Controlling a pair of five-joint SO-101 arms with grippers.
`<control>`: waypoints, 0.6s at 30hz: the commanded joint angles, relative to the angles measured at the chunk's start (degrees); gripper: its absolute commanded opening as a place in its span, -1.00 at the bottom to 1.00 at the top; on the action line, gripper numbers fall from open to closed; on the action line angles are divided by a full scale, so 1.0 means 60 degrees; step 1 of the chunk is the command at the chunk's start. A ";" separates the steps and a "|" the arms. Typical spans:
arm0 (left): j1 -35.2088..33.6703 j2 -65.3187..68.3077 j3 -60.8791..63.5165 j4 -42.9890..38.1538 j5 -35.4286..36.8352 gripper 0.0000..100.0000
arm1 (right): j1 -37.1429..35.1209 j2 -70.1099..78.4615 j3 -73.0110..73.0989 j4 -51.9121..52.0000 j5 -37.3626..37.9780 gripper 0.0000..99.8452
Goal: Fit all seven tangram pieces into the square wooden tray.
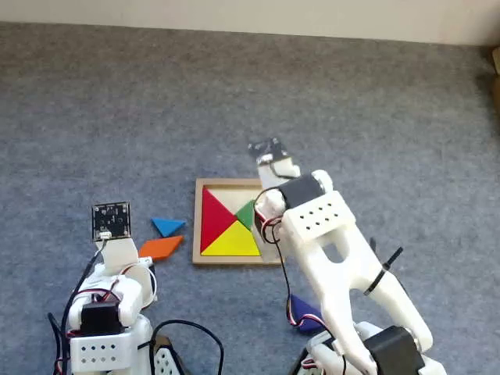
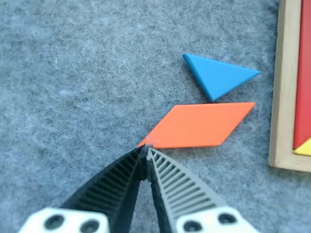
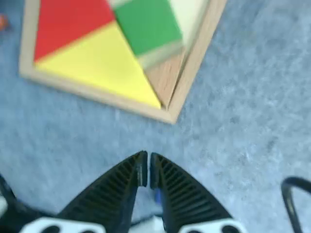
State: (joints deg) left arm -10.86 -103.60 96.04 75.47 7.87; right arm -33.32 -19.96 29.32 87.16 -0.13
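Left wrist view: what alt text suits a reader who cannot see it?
The left gripper, shut, points its tips at a corner of an orange parallelogram on grey felt. A blue triangle lies beyond it, and the rim of the wooden tray runs alongside both.

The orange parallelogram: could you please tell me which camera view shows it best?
The left wrist view: the orange parallelogram lies whole and close, one corner at the tips of the shut left gripper. The high view shows it small and distant. The right wrist view catches just an orange sliver past the tray, too small to identify.
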 commanded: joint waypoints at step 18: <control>-0.0066 -0.0007 0.0198 0.0029 -0.0073 -0.99 | 0.0007 -0.0462 0.4667 -0.1971 0.2051 -0.34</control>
State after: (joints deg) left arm -10.86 -103.60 96.04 75.47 7.87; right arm -33.32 -20.57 56.40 78.37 11.56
